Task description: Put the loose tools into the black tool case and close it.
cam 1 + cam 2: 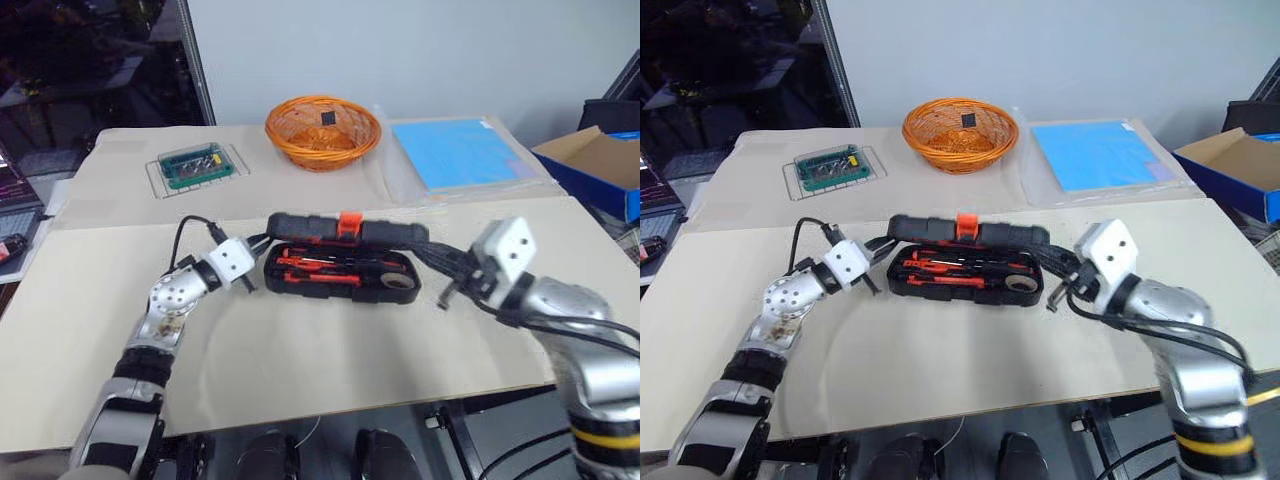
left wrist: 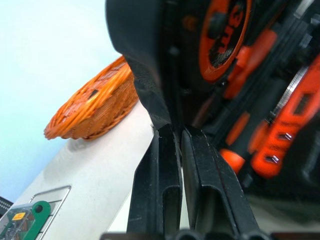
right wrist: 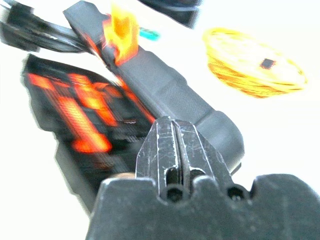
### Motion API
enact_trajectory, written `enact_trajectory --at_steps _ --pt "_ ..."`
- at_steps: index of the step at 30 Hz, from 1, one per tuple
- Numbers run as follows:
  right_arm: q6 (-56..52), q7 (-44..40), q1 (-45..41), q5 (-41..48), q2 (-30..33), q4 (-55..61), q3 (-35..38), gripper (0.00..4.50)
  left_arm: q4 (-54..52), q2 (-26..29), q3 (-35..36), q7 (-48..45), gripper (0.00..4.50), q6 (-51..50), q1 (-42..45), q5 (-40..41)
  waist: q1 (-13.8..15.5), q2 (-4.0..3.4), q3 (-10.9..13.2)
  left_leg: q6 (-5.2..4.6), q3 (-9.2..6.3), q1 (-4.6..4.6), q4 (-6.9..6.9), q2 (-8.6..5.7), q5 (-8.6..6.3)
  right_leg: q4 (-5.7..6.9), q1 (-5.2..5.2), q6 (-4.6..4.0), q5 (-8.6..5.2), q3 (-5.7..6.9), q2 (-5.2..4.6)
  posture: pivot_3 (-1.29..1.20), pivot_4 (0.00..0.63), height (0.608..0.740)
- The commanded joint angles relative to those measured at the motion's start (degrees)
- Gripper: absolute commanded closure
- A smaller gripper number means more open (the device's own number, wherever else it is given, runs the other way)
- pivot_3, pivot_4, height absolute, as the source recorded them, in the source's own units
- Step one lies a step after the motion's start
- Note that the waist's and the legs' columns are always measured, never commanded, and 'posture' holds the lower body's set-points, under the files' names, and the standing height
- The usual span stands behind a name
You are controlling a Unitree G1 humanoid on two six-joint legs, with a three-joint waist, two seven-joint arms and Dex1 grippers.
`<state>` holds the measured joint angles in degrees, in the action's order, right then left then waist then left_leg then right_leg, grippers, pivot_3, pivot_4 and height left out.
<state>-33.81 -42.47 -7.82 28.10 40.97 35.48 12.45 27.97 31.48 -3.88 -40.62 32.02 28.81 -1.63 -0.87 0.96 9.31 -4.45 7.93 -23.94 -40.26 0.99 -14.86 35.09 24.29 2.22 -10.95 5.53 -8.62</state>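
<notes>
The black tool case (image 1: 342, 268) lies in the middle of the table with its lid (image 1: 345, 230) half raised at the back; an orange latch (image 1: 349, 224) sits on the lid's edge. Orange-and-black tools (image 1: 310, 268) lie in the recesses of its base. My left gripper (image 1: 254, 268) is shut and empty at the case's left end. In the left wrist view its fingertips (image 2: 167, 137) sit right at the lid's corner. My right gripper (image 1: 447, 287) is shut and empty just off the case's right end, pointing at the lid (image 3: 170, 90).
An orange wicker basket (image 1: 322, 130) stands behind the case. A small green bit box (image 1: 200, 164) on a wire rack is at the back left, and a blue sheet (image 1: 465, 152) at the back right. A blue cardboard box (image 1: 600, 165) sits beyond the table's right edge.
</notes>
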Motion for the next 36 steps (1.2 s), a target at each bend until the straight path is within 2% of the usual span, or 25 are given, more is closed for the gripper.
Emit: enact_trajectory --at_steps 1,2,3,6,8,11,15,18,19,20,23,24,25,29,32,36 --pt "-9.38 0.8 2.34 11.54 2.85 7.89 7.72 3.6 -8.5 4.47 1.08 -9.94 3.73 -4.08 -3.93 8.93 -0.32 0.0 0.0 0.02 0.05 0.0 -0.02 0.04 0.01 -0.01 0.02 -0.02 0.01 -0.03 -0.01 0.0 0.15 0.74" --pt "-10.85 1.25 2.95 13.26 3.71 9.0 8.95 3.32 -10.49 5.45 1.93 -10.64 3.49 -5.5 -5.08 10.36 -0.31 -0.01 0.0 0.01 0.07 0.01 -0.01 0.03 0.0 0.0 0.03 -0.02 0.01 -0.06 -0.05 0.0 0.15 0.74" --pt "-11.96 1.7 3.35 14.32 4.33 9.74 9.57 2.89 -12.25 6.21 2.8 -11.23 3.02 -7.7 -6.01 12.01 -0.13 -0.01 0.0 0.0 0.08 0.04 -0.01 0.01 0.0 -0.01 0.01 -0.01 0.01 -0.07 -0.08 0.0 0.15 0.74" --pt "-14.4 2.48 4.52 17.04 6.01 11.55 9.73 1.99 -19.51 10.11 5.49 -17.11 2.07 -18.75 -10.73 21.0 0.26 0.06 0.03 -0.03 0.03 0.05 -0.04 0.01 -0.02 -0.03 -0.02 0.02 0.0 -0.03 -0.09 0.0 0.15 0.74" --pt "-15.0 2.41 5.29 18.09 7.22 12.57 9.31 1.32 -24.56 13.02 7.7 -19.78 1.99 -26.88 -14.12 26.71 0.4 0.07 0.03 -0.03 0.0 0.04 -0.04 0.0 -0.03 -0.05 -0.01 0.04 -0.02 -0.04 -0.09 0.0 0.15 0.74" --pt "-15.41 1.99 6.09 18.13 9.29 13.08 8.04 1.32 -32.6 18.66 11.49 -22.87 1.99 -42.67 -19.01 37.32 0.43 0.07 0.04 -0.02 0.0 0.03 -0.03 -0.01 -0.04 -0.06 0.0 0.1 -0.07 -0.07 -0.09 0.0 0.15 0.74" --pt "-14.39 4.14 2.78 13.66 9.96 10.33 0.87 1.32 -41.34 22.91 12.38 -24.04 1.99 -54.8 -21.3 43.77 0.88 0.07 0.04 0.0 -0.05 0.06 -0.04 -0.04 -0.06 -0.11 0.0 0.23 -0.18 -0.06 -0.09 0.0 0.15 0.74" --pt "-15.02 9.96 -3.05 7.56 6.96 4.66 -6.76 2.03 -44.3 22.2 11.72 -23.08 1.99 -57.32 -20.01 43.91 0.9 0.07 0.05 0.46 -0.01 0.14 -0.05 -0.07 -0.3 -0.12 0.01 0.42 -0.3 -0.09 -0.09 0.0 0.15 0.74" --pt "-14.97 10.61 -4.21 5.64 6.51 2.83 -9.11 2.45 -45.12 21.65 11.47 -22.67 1.48 -58.04 -19.55 44.0 0.9 0.07 0.04 0.5 0.0 0.14 -0.05 -0.08 -0.28 -0.11 0.01 0.48 -0.34 -0.09 -0.08 0.0 0.15 0.74" --pt "-14.73 10.16 -4.72 3.88 7.0 1.82 -11.57 2.73 -45.87 21.19 11.24 -22.24 1.31 -58.75 -19.1 44.16 1.05 0.07 0.05 0.53 0.01 0.15 -0.05 -0.08 -0.27 -0.1 0.01 0.47 -0.33 -0.08 -0.07 0.0 0.15 0.74" --pt "-12.58 8.96 -7.1 -3.21 7.66 -3.57 -20.23 3.79 -47.34 19.59 10.33 -21.06 0.22 -61.47 -16.7 45.14 1.38 0.07 0.05 0.57 0.05 0.08 -0.04 -0.11 -0.22 -0.04 -0.03 0.16 -0.19 -0.09 -0.04 0.0 0.15 0.74" --pt "-11.89 7.77 -7.5 -5.16 8.33 -4.97 -22.98 4.14 -47.65 19.32 9.86 -21.12 0.0 -62.01 -16.12 44.95 1.34 0.07 0.04 0.52 0.07 0.09 -0.04 -0.11 -0.19 -0.02 -0.05 0.15 -0.2 -0.1 -0.02 0.0 0.15 0.74" --pt "-11.56 5.95 -7.56 -6.64 9.04 -6.24 -25.93 4.45 -47.9 18.92 9.27 -21.33 0.0 -62.83 -15.24 45.16 1.34 0.08 0.03 0.13 0.1 0.08 -0.04 -0.1 0.03 -0.03 -0.07 0.16 -0.2 -0.12 0.0 0.0 0.15 0.74" --pt "-10.02 0.19 -4.51 -9.76 12.0 -7.45 -32.14 4.45 -47.7 17.0 5.61 -20.84 0.0 -66.26 -9.72 44.62 1.39 0.34 -0.22 0.13 0.06 0.23 -0.02 -0.07 0.02 -0.08 -0.16 0.17 -0.25 -0.1 0.06 0.0 0.15 0.74" --pt "-6.26 1.97 -2.37 -13.09 11.2 -8.39 -30.74 4.45 -45.59 15.46 1.74 -20.53 0.0 -68.17 -4.27 42.16 1.96 0.92 -0.82 0.34 0.03 0.48 0.01 -0.05 -0.17 -0.1 -0.25 0.46 -0.51 -0.06 0.07 0.0 0.15 0.74" --pt "-7.96 2.13 3.0 2.19 3.89 1.44 -13.14 4.45 -34.1 11.47 -5.35 -23.77 0.0 -67.25 6.89 35.53 2.51 1.31 -1.17 0.56 -0.05 0.54 -0.01 -0.06 -0.34 -0.14 -0.4 0.44 -0.52 -0.06 0.07 0.0 0.15 0.74"
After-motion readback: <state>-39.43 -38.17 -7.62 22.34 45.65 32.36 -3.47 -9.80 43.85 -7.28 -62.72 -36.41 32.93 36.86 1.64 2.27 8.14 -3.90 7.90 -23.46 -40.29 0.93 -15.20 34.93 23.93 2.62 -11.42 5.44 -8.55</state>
